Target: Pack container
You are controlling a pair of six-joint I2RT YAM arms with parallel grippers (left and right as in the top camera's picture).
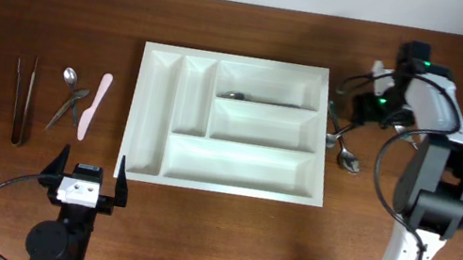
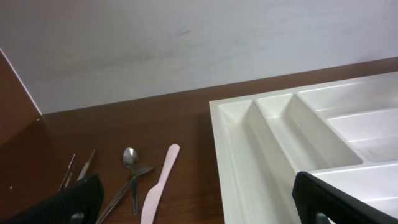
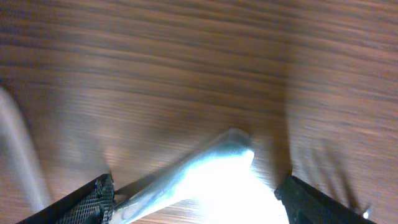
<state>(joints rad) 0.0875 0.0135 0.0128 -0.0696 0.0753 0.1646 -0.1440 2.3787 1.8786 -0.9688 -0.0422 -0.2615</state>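
Right gripper (image 3: pixel 198 190), jaws open, straddles a shiny metal utensil (image 3: pixel 208 163); centre it between the fingers (image 3: pixel 93 199) before closing, then lift toward the large white plastic cutlery tray (image 1: pixel 235 165).

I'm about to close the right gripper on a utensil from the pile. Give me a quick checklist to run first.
1. Right gripper open: ok.
2. Shiny utensil between its jaws: ok, though blurred.
3. Only one utensil of the pile caught: cannot tell.
4. Container has room: ok, one piece in the top long compartment.
5. Left gripper open, empty: ok.
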